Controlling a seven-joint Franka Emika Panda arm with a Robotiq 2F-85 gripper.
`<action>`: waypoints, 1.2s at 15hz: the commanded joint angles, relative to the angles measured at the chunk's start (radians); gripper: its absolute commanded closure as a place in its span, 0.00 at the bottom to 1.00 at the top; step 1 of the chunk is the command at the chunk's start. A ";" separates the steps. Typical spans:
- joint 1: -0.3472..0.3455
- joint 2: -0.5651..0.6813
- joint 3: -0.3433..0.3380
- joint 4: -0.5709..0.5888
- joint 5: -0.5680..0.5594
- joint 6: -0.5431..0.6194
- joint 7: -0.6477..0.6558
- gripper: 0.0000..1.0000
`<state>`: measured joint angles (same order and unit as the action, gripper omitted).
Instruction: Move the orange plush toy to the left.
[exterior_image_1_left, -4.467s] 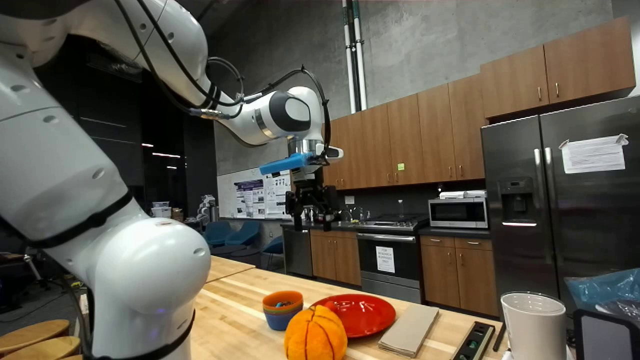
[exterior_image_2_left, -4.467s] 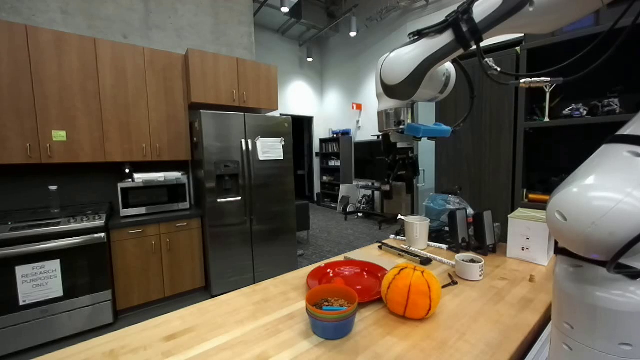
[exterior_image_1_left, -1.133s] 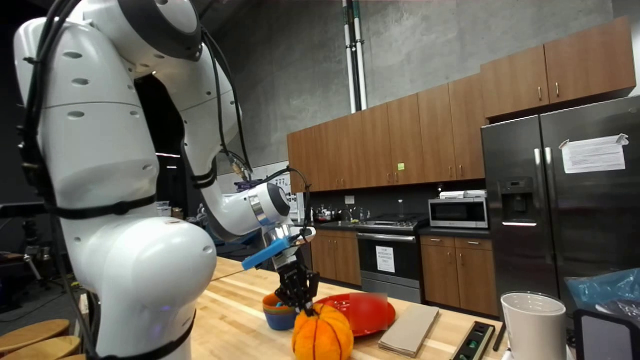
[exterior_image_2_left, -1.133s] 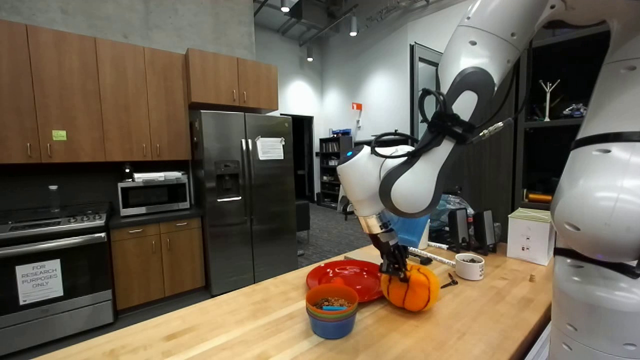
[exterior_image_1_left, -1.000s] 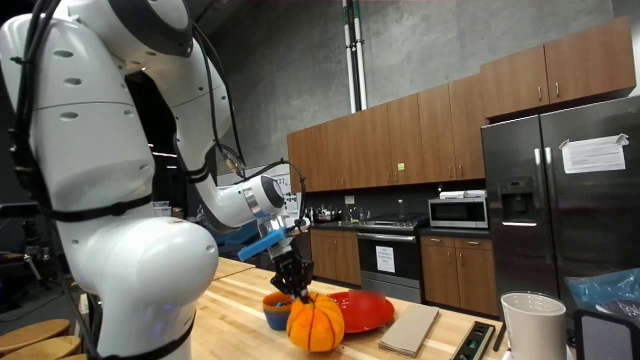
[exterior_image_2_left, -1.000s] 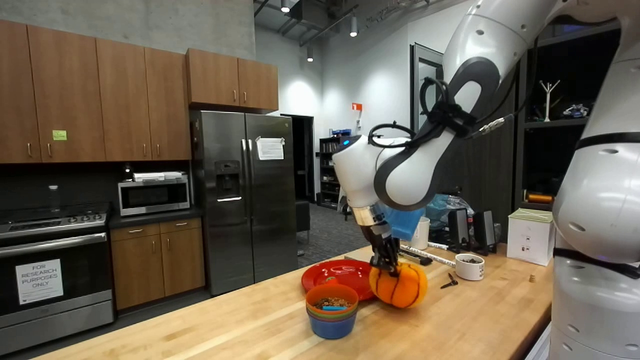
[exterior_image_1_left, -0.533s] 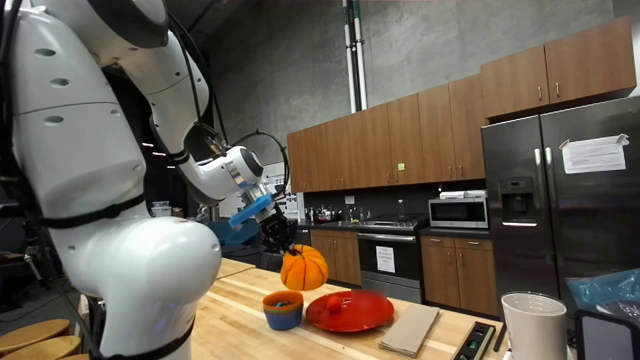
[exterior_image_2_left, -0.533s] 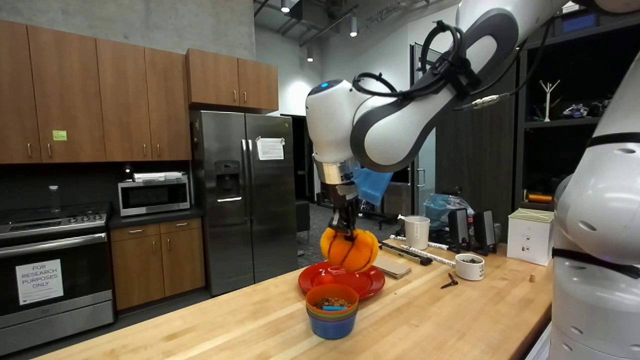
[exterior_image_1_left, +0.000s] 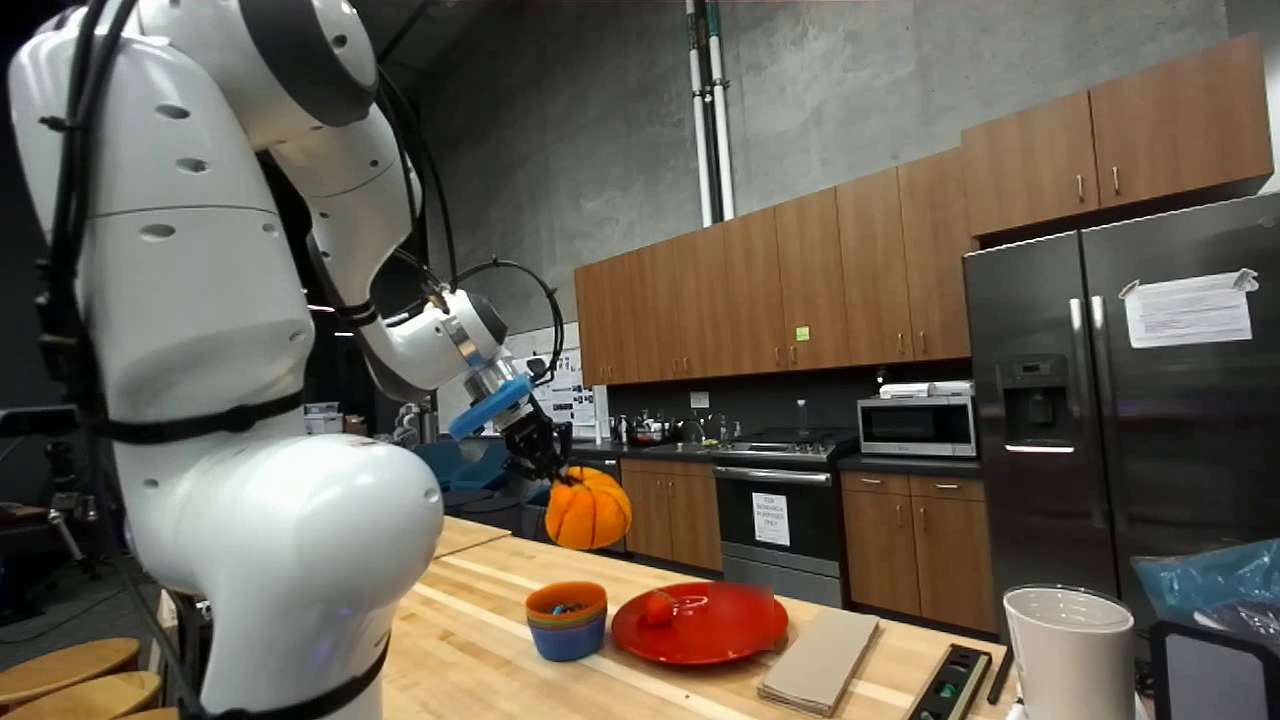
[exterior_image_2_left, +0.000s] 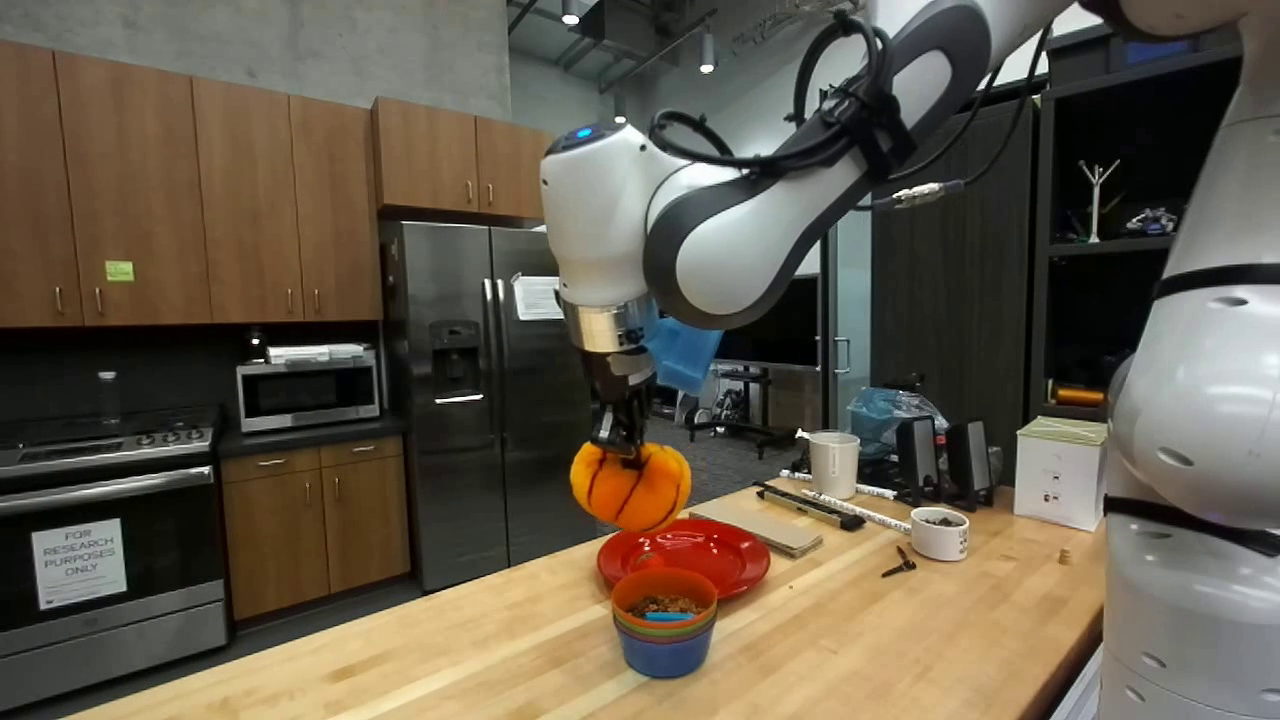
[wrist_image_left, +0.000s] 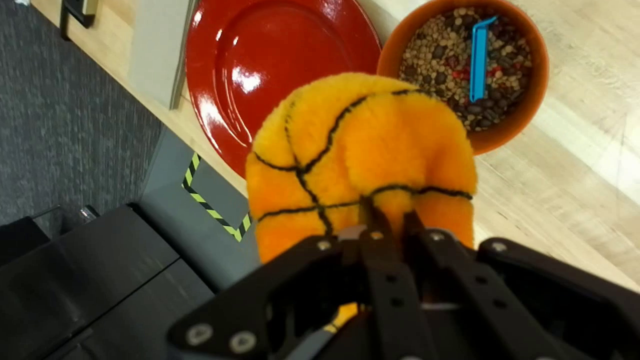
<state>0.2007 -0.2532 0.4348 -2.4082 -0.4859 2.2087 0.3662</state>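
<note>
While the wrist view gives me no height, it settles the grip: fingers (wrist_image_left: 382, 257) drawn to a narrow gap, orange plush toy (wrist_image_left: 360, 145) pinched at their tips. Past the tips lie the red plate (wrist_image_left: 295, 50), partly hidden, and the top bowl (wrist_image_left: 495, 140); only here do I see well down into its dry mix (wrist_image_left: 435, 65). Only here, too, striped tape (wrist_image_left: 211, 211) beyond the counter (wrist_image_left: 580, 125).

In an exterior view I get the height: toy (exterior_image_1_left: 588, 508) hangs just below the fingers, clear of the counter. A second ago it was down beside the plate; half a second ago, lower and farther right in frame. Lift done, I judge; carry under way.

In an exterior view the toy (exterior_image_2_left: 632, 487), again below the fingers, has shifted frame-left. White cup (exterior_image_2_left: 938, 540), well right of the fingers, shows here too. I read leftward progress, though whose left is meant I cannot tell. Placing remains; with a tip pinch on plush, I'd expect sway.
</note>
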 joint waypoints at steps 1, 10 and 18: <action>0.010 0.119 0.007 0.099 -0.061 -0.018 0.013 0.98; 0.092 0.352 -0.031 0.174 -0.180 -0.018 0.070 0.98; 0.188 0.440 -0.073 0.203 -0.185 -0.027 0.086 0.67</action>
<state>0.3523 0.1574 0.3858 -2.2269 -0.6661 2.2068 0.4392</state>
